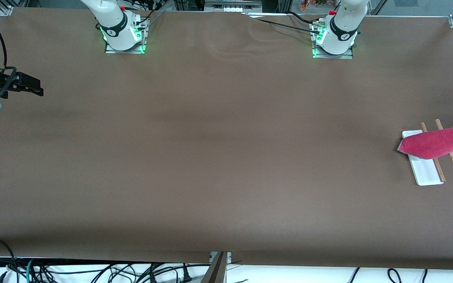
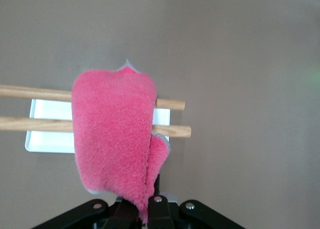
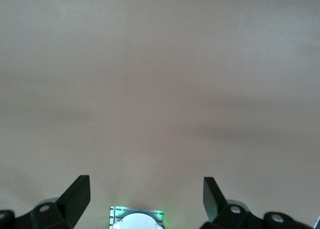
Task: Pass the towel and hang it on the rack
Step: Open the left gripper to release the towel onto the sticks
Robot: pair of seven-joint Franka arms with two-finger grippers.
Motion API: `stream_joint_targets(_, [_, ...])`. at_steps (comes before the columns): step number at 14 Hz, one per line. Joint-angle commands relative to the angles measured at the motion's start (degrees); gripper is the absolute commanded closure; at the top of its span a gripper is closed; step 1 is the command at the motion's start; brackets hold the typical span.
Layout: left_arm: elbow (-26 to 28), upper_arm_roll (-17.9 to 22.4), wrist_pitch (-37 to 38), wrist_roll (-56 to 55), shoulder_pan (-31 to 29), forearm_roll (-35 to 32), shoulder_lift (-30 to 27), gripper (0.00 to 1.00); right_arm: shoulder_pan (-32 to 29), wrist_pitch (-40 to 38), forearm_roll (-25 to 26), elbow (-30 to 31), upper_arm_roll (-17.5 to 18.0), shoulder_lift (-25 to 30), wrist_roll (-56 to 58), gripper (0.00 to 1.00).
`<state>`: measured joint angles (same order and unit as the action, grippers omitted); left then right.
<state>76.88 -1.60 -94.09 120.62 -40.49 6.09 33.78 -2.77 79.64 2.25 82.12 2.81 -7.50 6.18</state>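
the left gripper [image 2: 150,211] is pinched tight on one corner of the towel [image 2: 112,131], and from its fingers the cloth stretches out across both rods of the rack [image 2: 170,117]. so the pass looks done and the hanging nearly so: the towel lies over the rods, but it is not yet let go, and the far edge hangs well past the second rod. what seems left is to release and pull away.

the towel is fluffy pink terry with a thin grey trim, soft and slack. the rods are thin, round, pale wood, side by side above a flat white base.

the right gripper [image 3: 146,194] waits over bare table at the right arm's end, fingers spread wide with nothing between them.
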Motion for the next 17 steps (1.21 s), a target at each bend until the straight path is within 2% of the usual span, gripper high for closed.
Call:
stream_joint_targets(1, [-3.93,-0.77,0.93,2.78,-1.44,-0.82,3.83,1.0,-0.04,0.69,-0.84,0.76,0.09,0.39,-0.21,0.0])
stream_joint_targets(8, [-4.11,-0.86,-2.5,6.12,-3.45,-0.12,5.94,0.99,0.05,0.69,-0.84,0.76,0.09,0.38,-0.29,0.0])
stream_joint_targets(9, [-4.11,-0.86,-2.5,6.21,-3.81,0.41,6.46,0.64,0.05,0.78,-0.84,0.67,0.09,0.38,-0.46,0.0])
stream_joint_targets(10, [-4.2,-0.95,-2.5,6.56,-4.85,1.54,7.69,0.03,0.05,0.78,-0.84,0.67,0.18,0.38,-0.29,0.0])
stream_joint_targets(12, [-4.11,-0.86,-2.5,8.66,-6.09,4.45,9.1,0.0,0.14,0.86,-0.93,0.67,0.27,0.38,-0.29,0.0])
stream_joint_targets(17, [-6.91,-0.95,-1.36,8.67,-6.1,4.45,8.93,0.0,0.22,1.48,-0.76,0.58,0.97,0.38,-0.2,0.0])
